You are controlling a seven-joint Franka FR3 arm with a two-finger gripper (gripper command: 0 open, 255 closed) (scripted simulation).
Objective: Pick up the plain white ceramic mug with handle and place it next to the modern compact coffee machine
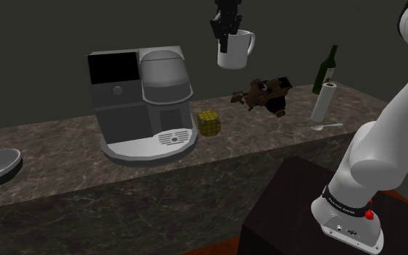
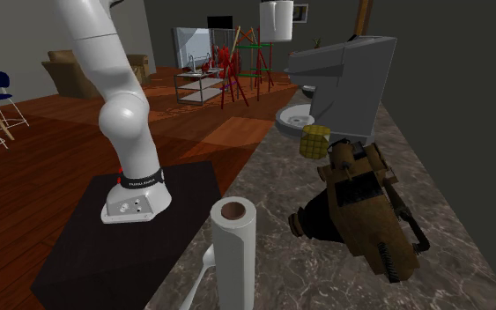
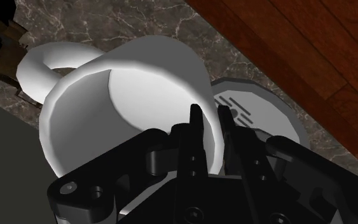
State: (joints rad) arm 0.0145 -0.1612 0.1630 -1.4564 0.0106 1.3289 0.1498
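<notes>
Mug [image 1: 236, 52], rim pinched in end effector [image 1: 225, 40], hangs high over counter [image 1: 267, 159]; yellow cube [image 1: 208, 123] beside coffee machine [image 1: 140, 94].

Green bottle [image 1: 327, 70], paper roll [image 1: 325, 101], yellow cube [image 1: 209, 123]

The shoulder view looks from beside the stand [image 1: 296, 210] across the counter [image 1: 64, 159] from its front edge; the second exterior view stands close at one end, facing along it. Both share the coffee machine [image 1: 144, 101]; the wrist view looks down.

The arm's base band [image 1: 346, 205] bears lettering too small to read.
</notes>
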